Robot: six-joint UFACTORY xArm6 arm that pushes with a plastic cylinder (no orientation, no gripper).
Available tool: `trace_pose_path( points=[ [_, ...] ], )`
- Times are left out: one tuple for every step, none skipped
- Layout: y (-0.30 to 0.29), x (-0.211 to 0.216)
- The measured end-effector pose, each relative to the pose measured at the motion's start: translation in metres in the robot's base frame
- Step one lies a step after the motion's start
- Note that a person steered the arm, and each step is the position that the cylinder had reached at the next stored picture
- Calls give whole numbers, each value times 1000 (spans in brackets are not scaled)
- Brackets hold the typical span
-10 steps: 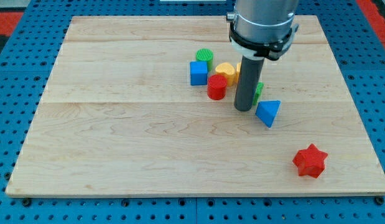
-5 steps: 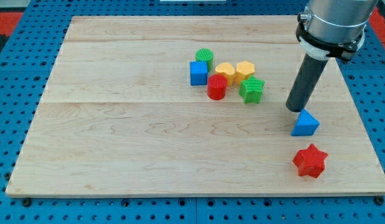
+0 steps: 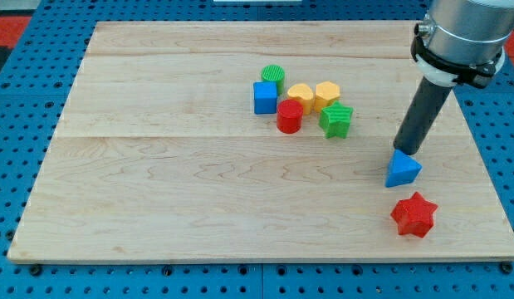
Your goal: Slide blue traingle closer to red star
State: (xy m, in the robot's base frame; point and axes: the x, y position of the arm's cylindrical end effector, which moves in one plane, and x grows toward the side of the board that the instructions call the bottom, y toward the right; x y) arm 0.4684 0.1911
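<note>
The blue triangle [image 3: 403, 170] lies on the wooden board [image 3: 157, 191] at the view's lower right. The red star [image 3: 414, 214] sits just below it, slightly to the right, with a small gap between them. My tip [image 3: 405, 152] touches the triangle's top edge from the upper side. The dark rod rises from there toward the view's top right.
A cluster sits up and left of the tip: a green cylinder [image 3: 273, 76], a blue cube [image 3: 264, 97], a red cylinder [image 3: 290, 116], a yellow block [image 3: 301, 95], an orange hexagon [image 3: 327, 93] and a green star [image 3: 336, 120]. The board's right edge is near the red star.
My tip swept from the cluster to the right, pushing the blue triangle right and down toward the red star. In the last half second both shifted slightly lower.
</note>
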Motion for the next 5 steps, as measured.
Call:
trace_pose_path(
  points=[
    [-1, 11],
    [-9, 15],
    [-9, 16],
    [-9, 32],
    [-9, 27]
  ],
)
